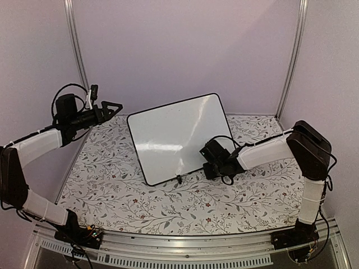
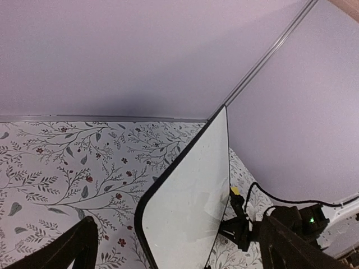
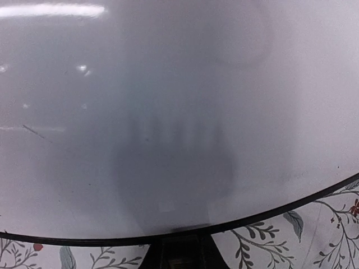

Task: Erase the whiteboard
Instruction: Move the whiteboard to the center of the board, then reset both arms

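Across the whiteboard [image 1: 179, 137], one faint unreadable streak [image 3: 36, 133].

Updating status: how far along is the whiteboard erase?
Done: whiteboard face reads blank, bar a faint streak in the right wrist view. In hand: right claw shut at its right edge. Left claw open, off the board. Left: that streak, if anything.

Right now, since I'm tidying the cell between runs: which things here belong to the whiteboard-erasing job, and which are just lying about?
Job:
whiteboard, standing tilted
right tool, shut at the board's lower right edge
left tool, open, raised at the left

Just there:
floral table cover
metal corner post
pale back wall
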You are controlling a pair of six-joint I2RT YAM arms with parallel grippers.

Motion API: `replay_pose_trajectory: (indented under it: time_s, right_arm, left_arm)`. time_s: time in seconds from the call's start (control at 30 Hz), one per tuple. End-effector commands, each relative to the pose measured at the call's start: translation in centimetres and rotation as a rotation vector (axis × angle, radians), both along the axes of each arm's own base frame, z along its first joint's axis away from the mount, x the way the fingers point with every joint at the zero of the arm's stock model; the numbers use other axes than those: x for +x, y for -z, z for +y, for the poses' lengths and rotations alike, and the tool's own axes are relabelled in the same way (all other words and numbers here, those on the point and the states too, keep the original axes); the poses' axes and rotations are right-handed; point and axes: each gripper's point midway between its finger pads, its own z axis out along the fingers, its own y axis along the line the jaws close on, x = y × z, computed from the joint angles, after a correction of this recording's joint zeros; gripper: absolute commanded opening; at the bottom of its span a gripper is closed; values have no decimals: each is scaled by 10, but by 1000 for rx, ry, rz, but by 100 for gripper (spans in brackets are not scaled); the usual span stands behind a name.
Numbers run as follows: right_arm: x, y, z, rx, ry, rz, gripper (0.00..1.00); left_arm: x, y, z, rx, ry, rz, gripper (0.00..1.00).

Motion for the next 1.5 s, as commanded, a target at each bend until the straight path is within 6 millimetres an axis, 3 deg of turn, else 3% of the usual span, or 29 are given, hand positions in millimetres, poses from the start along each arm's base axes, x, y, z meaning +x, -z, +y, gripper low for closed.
replay_pose_trajectory:
  time_s: [0.0, 0.2, 0.37, 0.57, 0.8, 1.07, 1.2, 1.33, 1.47]
  right_arm:
    - [17, 15, -21, -86, 182, -5, 0]
    - [39, 27, -9, -74, 244, 9, 0]
    - [60, 25, -4, -69, 310, -11, 0]
    - [64, 33, -4, -85, 340, -6, 4]
    - [49, 34, -9, -63, 322, 18, 36]
    - [18, 16, -6, -52, 276, 7, 97]
    - [0, 7, -3, -45, 230, 4, 99]
    - [-16, -18, 3, 10, 168, -16, 99]
    - [-26, -69, 8, 114, 83, -83, 99]
  left_arm:
    - [3, -10, 15, 11, -80, -38, 100]
    - [5, -12, 22, 5, -108, -39, 100]
    - [5, -14, 26, 15, -137, -56, 100]
    - [3, -18, 25, 12, -137, -65, 100]
    - [0, -28, 25, 10, -142, -75, 100]
    - [-6, -39, 14, 3, -122, -64, 100]
    - [-8, -42, 11, 38, -147, -45, 100]
    - [-21, -32, 14, 51, -174, -19, 100]
    - [-43, -22, 14, 70, -185, -26, 100]
